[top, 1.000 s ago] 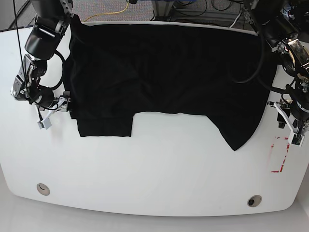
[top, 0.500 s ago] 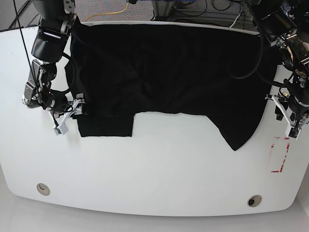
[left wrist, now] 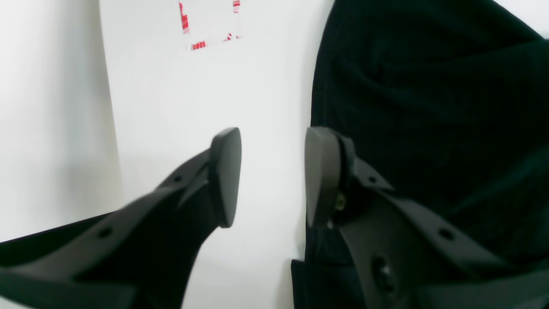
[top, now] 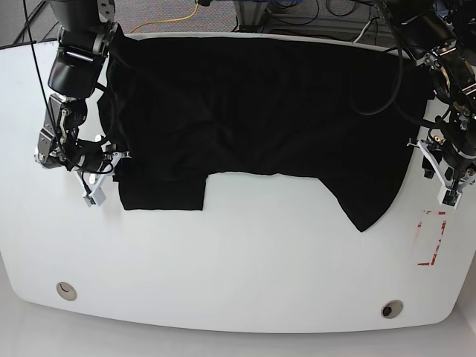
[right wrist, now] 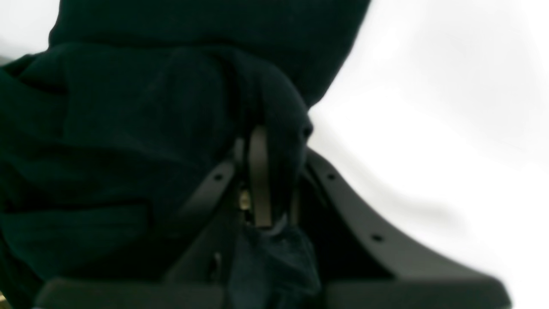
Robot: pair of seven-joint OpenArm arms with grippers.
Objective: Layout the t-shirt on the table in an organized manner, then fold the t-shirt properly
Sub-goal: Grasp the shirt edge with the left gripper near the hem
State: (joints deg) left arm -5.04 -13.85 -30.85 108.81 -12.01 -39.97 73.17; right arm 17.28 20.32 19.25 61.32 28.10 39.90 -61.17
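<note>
Fingers of the right gripper [right wrist: 257, 180] pinch the t-shirt's [top: 260, 111] edge; left gripper [left wrist: 272, 176] gapes, empty. One-sided pulling risks bunching, or the thin fold slipping.

Black t-shirt [top: 260, 111] — white table [top: 238, 260] — broken red tape outline [top: 431, 238]

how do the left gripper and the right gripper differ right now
The left gripper is open with bare white table showing between its pads; the right gripper is shut on a fold of the t-shirt. The left gripper sits just beside the shirt's edge, both fingers well above it, near the red tape; the right gripper is at the opposite side of the shirt. Both have dark pads and hang over the table at the shirt's edge.
</note>
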